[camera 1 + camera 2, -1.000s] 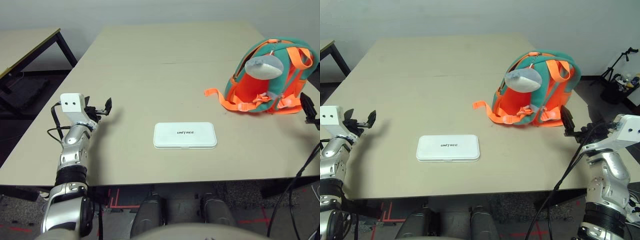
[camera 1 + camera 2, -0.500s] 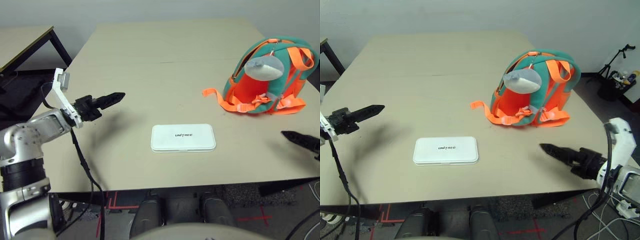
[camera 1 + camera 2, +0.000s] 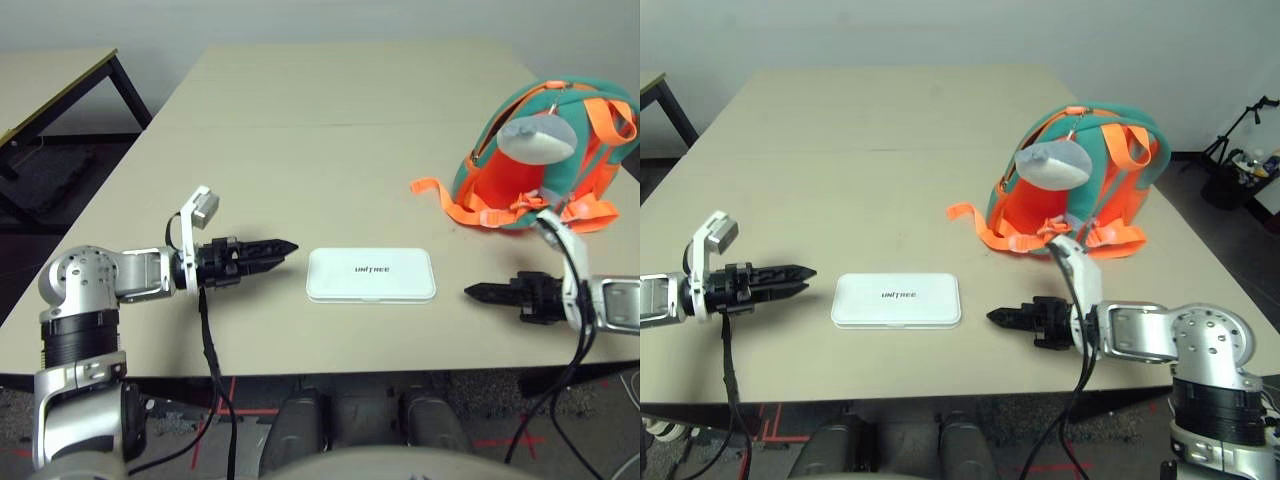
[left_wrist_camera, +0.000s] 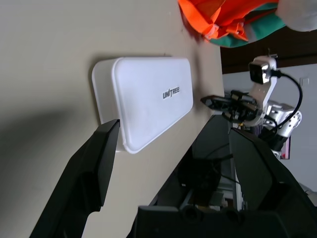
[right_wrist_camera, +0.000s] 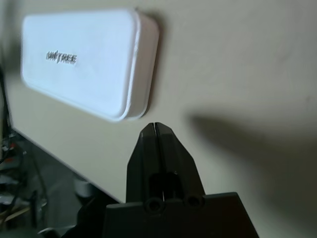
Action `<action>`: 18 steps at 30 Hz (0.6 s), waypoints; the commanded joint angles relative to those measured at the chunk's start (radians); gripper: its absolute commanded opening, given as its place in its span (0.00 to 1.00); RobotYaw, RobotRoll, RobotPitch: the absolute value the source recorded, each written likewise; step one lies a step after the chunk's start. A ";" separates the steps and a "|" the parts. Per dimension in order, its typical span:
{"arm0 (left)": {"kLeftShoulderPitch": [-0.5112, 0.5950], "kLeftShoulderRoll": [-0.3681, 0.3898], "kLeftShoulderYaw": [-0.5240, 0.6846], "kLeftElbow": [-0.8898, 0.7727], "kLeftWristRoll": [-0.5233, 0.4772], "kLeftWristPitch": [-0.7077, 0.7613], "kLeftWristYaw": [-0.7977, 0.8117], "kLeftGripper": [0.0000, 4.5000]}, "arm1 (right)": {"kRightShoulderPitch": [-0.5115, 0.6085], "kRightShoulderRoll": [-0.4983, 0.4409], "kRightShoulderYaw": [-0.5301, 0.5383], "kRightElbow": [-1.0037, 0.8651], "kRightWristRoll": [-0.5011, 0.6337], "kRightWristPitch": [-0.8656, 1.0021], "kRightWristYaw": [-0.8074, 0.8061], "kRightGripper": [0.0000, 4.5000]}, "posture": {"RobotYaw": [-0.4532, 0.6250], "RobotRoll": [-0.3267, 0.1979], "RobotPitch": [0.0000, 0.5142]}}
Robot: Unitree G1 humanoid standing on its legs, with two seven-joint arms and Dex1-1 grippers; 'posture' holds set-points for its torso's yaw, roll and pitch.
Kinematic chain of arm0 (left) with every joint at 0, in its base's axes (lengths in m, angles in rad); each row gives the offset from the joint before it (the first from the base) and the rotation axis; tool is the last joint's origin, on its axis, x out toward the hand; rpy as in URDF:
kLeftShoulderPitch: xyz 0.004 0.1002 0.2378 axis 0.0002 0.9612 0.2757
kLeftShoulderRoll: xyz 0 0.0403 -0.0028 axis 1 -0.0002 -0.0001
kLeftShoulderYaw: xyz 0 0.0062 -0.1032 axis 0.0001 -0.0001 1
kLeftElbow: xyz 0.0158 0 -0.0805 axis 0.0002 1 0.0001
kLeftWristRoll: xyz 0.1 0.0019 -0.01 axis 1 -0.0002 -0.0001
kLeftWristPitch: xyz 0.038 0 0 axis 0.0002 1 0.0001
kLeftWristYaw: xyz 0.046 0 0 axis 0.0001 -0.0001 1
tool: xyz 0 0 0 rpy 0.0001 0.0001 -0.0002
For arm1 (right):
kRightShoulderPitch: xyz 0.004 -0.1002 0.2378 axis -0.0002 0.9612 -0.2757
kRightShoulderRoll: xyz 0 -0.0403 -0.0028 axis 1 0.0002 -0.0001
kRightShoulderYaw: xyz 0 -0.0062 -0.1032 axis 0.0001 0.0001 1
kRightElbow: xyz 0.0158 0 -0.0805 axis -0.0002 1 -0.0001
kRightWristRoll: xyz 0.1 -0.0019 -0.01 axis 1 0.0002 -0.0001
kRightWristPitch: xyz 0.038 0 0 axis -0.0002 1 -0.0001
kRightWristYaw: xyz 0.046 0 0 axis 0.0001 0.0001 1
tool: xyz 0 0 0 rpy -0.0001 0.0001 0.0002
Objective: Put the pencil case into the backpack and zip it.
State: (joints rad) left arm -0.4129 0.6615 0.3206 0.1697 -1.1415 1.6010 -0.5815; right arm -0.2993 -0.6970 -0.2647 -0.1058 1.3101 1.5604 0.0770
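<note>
Two pincers of mine flanked the pencil case (image 3: 370, 274), one at each short end, and neither touched it. The case lay flat on the table (image 3: 330, 130) just below the middle of the head-camera frame, lettering up, lid closed.

My left gripper (image 3: 285, 245) came in from the lower left of that frame, its black fingers pointing toward the case's left end and stopping just short of it. In my left wrist view the fingers (image 4: 101, 163) stood wide apart, with the near end of the case between and beyond them, nothing clasped. That same view caught my other pincer past the far end of the case.

My right gripper (image 3: 470, 292) reached in from the lower right of the head-camera frame, its tip aimed at the case's right end, with a strip of bare table between them. Its fingers (image 5: 148, 148) were pressed together into a single point in my right wrist view, with nothing between them; the corner of the case sat beyond the tip, apart from it.

Upright in the upper right of the head-camera frame, the backpack (image 3: 590, 160) stood well apart from the case and from both pincers. Its orange panel faced me, a grey plush piece (image 3: 535, 140) hung against it, and one orange strap (image 3: 440, 195) trailed across the table toward the middle.
</note>
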 commanded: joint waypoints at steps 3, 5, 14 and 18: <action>-0.025 0.006 -0.055 0.058 0.059 0.011 -0.037 1.00 | -0.050 0.041 0.005 0.028 -0.107 0.021 -0.035 0.01 | 0.45 0.62 0.11; -0.030 0.005 -0.075 0.074 0.071 0.012 -0.053 1.00 | -0.066 0.061 0.001 0.037 -0.139 0.023 -0.037 0.01 | 0.45 0.62 0.11; -0.025 -0.010 -0.201 0.106 0.159 -0.037 -0.137 1.00 | -0.117 0.167 0.021 0.027 -0.245 0.052 -0.012 0.01 | 0.46 0.62 0.10; -0.029 -0.014 -0.231 0.116 0.193 -0.061 -0.172 1.00 | -0.123 0.189 0.039 0.017 -0.265 0.054 0.004 0.01 | 0.46 0.62 0.10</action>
State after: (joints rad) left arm -0.4402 0.6502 0.1094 0.2741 -0.9741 1.5505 -0.7353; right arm -0.4087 -0.5190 -0.2475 -0.0719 1.0608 1.5751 0.0715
